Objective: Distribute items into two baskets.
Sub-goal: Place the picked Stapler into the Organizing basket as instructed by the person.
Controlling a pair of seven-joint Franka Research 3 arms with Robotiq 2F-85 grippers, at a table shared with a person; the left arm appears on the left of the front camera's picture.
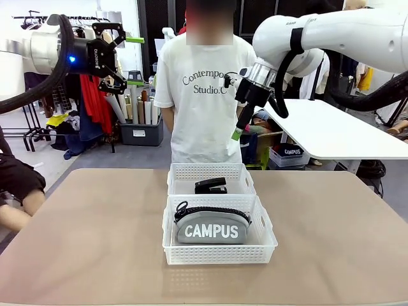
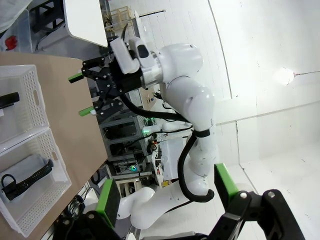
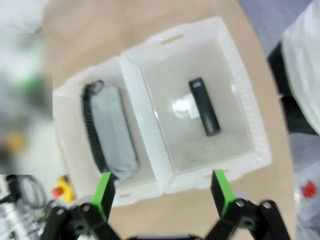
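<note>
Two white lattice baskets stand end to end mid-table. The nearer, wider basket (image 1: 220, 254) (image 3: 65, 125) holds the grey "CAMPUS" pouch (image 1: 212, 227) (image 3: 113, 134) (image 2: 25, 177). The farther, smaller basket (image 1: 204, 171) (image 3: 245, 115) holds the black stapler (image 1: 210, 185) (image 3: 204, 106) (image 2: 9, 100). My right gripper (image 1: 237, 131) (image 3: 161, 189) (image 2: 87, 94) hangs high above the far basket, pointing down, open and empty. My left gripper (image 1: 127, 60) (image 2: 167, 195) is raised at the upper left, pointing sideways, open and empty.
A person in a white T-shirt (image 1: 204, 95) stands at the table's far edge behind the baskets. A white table (image 1: 331, 131) stands at the back right. The tan tabletop (image 1: 95, 229) is bare on both sides of the baskets.
</note>
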